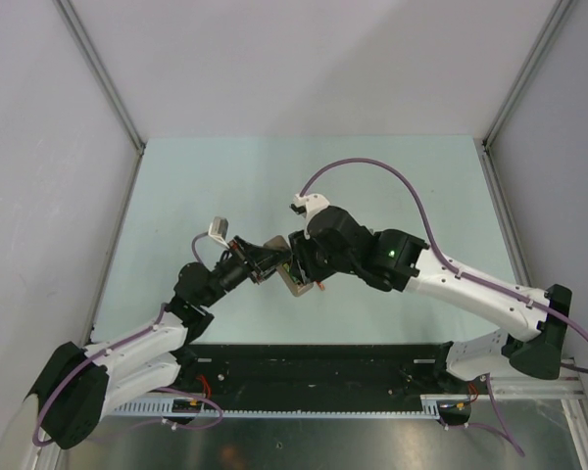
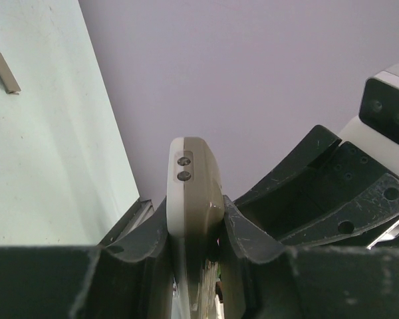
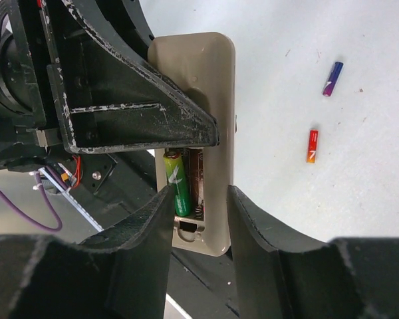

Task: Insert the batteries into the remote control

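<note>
My left gripper [image 2: 194,226] is shut on the remote control [image 2: 194,193], pinching its front and back faces and holding it off the table with the pale back [image 3: 213,100] showing. The battery bay is uncovered and a green battery [image 3: 176,183] lies in its left slot. The slot beside it shows bare contacts and a spring. My right gripper [image 3: 198,206] hovers just over the bay's end, open, with nothing between its fingers. A dark blue battery [image 3: 332,79] and a red battery [image 3: 312,146] lie loose on the table. In the top view both grippers meet at the remote control [image 1: 292,279].
A small flat grey cover piece [image 2: 4,70] lies apart on the pale green table [image 1: 392,186]. My left gripper's finger [image 3: 139,106] crosses the remote just above the bay. Grey walls and metal rails close in the table, and a black strip [image 1: 323,367] runs along its near edge.
</note>
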Available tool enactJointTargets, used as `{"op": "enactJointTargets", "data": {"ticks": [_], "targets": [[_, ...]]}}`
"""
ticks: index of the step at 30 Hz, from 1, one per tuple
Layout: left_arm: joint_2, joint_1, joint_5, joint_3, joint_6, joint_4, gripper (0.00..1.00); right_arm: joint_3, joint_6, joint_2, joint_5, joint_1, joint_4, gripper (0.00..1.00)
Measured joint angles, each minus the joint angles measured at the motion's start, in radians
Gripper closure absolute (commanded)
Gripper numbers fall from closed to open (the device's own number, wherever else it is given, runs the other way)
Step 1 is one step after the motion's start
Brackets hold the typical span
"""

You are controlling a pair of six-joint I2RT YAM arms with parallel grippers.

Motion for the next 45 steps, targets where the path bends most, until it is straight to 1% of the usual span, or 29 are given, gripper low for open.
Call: {"op": "enactJointTargets", "data": {"ticks": [6,17,26,34,37,40,43,45], "targets": [[0.002,0.000,0.005,0.000,0.002,-0.013,1.00,0.000,-0.007,0.010,-0.001,0.000,0.003,0.61],[0.036,0.000,0.017,0.005,0.008,-0.007,1.00,0.000,-0.011,0.018,-0.003,0.006,0.029,0.60],[0.042,0.000,0.020,0.005,0.009,-0.009,1.00,0.000,-0.011,0.022,-0.001,0.008,0.032,0.69],[0.040,0.000,0.020,0.018,0.010,-0.010,1.00,0.000,-0.011,0.048,-0.019,0.011,0.034,0.69],[0.040,0.000,0.020,0.018,0.010,-0.018,1.00,0.000,-0.011,0.052,-0.019,0.011,0.033,0.72],[0.039,0.000,0.020,0.018,0.010,-0.019,1.00,0.000,-0.011,0.052,-0.018,0.010,0.032,0.73],[0.038,0.000,0.019,0.018,0.010,-0.020,1.00,0.000,-0.010,0.052,-0.019,0.008,0.033,0.70],[0.038,0.000,0.019,0.018,0.010,-0.020,1.00,0.000,-0.007,0.051,-0.021,0.005,0.033,0.70]]}}
